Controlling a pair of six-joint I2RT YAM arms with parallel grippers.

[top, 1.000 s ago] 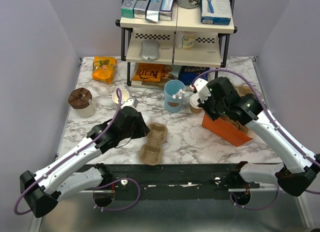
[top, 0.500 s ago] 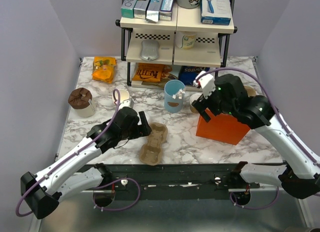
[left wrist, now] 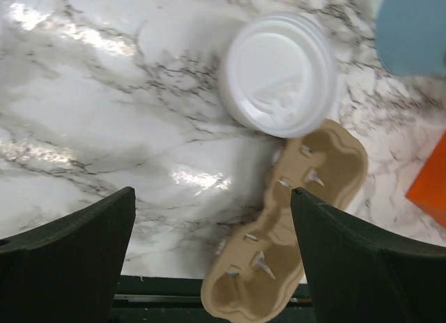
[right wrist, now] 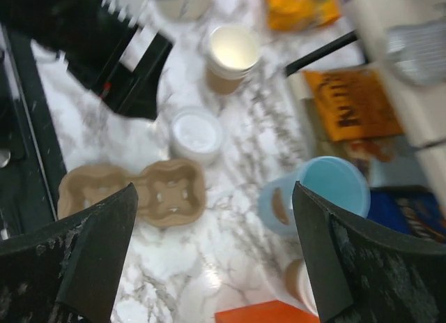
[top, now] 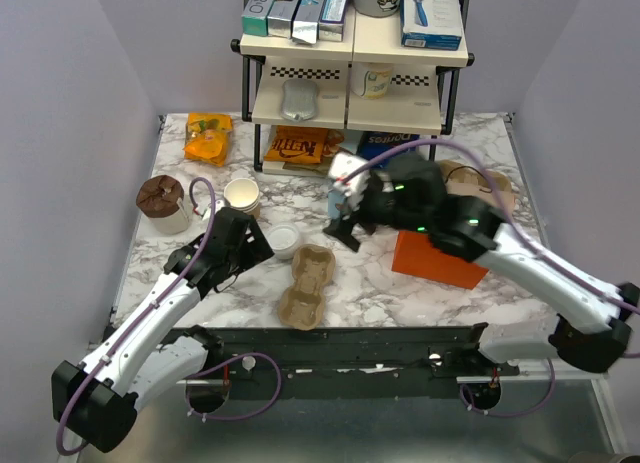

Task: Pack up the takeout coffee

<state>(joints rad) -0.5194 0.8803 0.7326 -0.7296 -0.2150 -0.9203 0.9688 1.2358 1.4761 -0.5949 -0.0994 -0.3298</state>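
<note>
Kraft-paper coffee cup [right wrist: 298, 282] with a white lid: visible only in the right wrist view, at the bottom edge, right of centre. It stands on the marble table [top: 365, 283] just below the blue cup [right wrist: 317, 194]. The wrist's own finger cuts off its right side, and the whole view is blurred, so the lid detail cannot be made out. In the overhead view the right arm hides the coffee cup completely.

Right pincer [top: 340, 221]: jaws spread wide, gripping nothing, at frame centre above the table.

Left pincer [top: 250, 245]: jaws spread wide, gripping nothing, left of centre, just beside a separate white lid [top: 284, 241] lying flat on the table.

A pulp cup carrier [top: 308, 283] lies just below that lid. An orange box [top: 440, 260] sits right of centre, its upper edge covered by the right arm.
</note>
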